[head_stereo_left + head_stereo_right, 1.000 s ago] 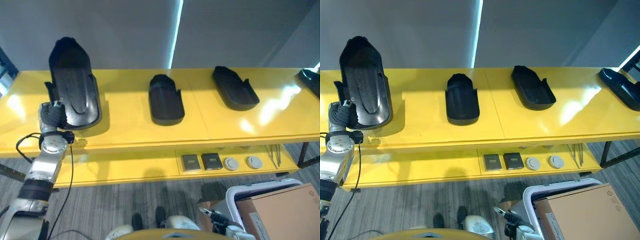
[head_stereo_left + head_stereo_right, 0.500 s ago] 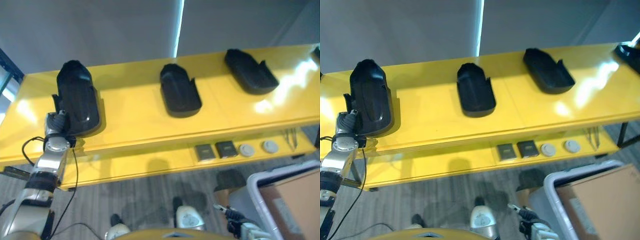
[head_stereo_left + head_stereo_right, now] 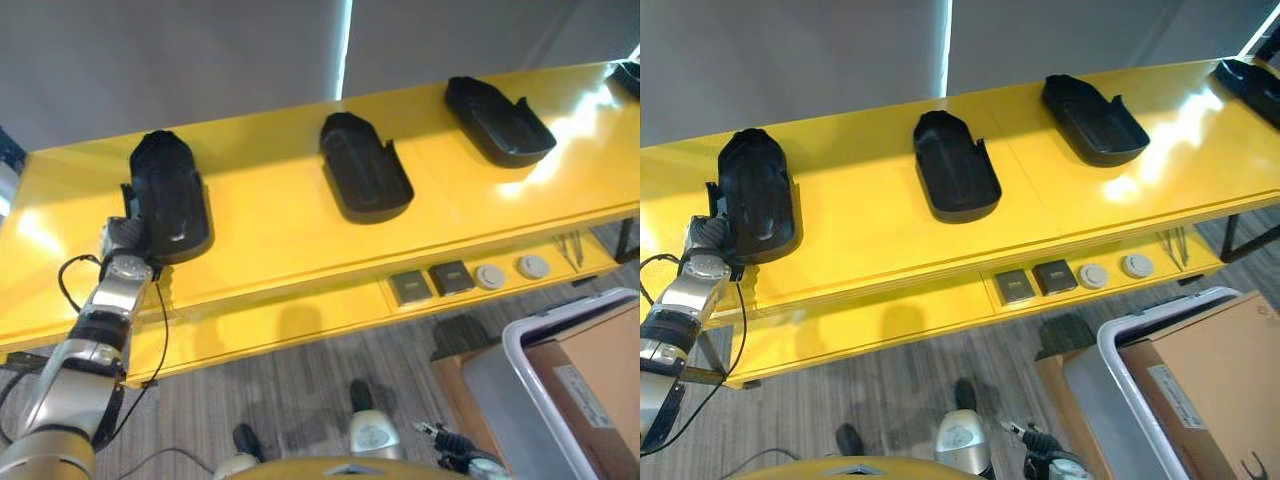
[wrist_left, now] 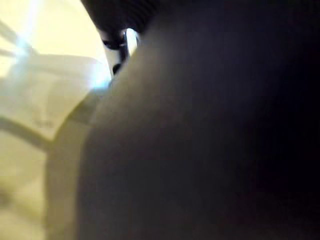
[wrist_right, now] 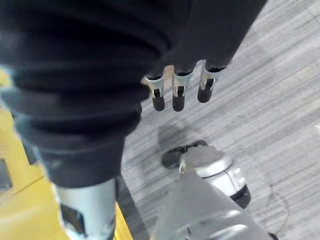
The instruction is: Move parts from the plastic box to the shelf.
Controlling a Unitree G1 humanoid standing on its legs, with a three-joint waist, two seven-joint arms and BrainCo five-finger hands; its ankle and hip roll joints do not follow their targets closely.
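Left eye view, step in hand: the left hand (image 3: 122,240) is sitting against the near end of a black part (image 3: 169,196) lying on the yellow shelf (image 3: 270,235), so I judge the placing step to be ending.
Left eye view, grip: the fingers are hidden behind the part; whether they are holding it cannot be told.
Left eye view, edges: the part is lying close to the shelf's front edge, with a second part (image 3: 365,180) and a third part (image 3: 498,121) lying well apart along the shelf.
Right eye view, open room: bare yellow surface is showing between the parts, and the plastic box (image 3: 1110,375) is standing on the floor at lower right, with a cardboard carton (image 3: 1210,380) inside it.
Right eye view, next move: it is calling for a release, a backward withdrawal clear of the front edge, then a turn toward the box.
Left wrist view: a dark surface is sitting very close to the lens; nothing of the fingers can be read.
Right wrist view: the right hand (image 5: 181,85) is hanging over the grey floor (image 5: 270,100), fingers relaxed and apart, holding nothing.
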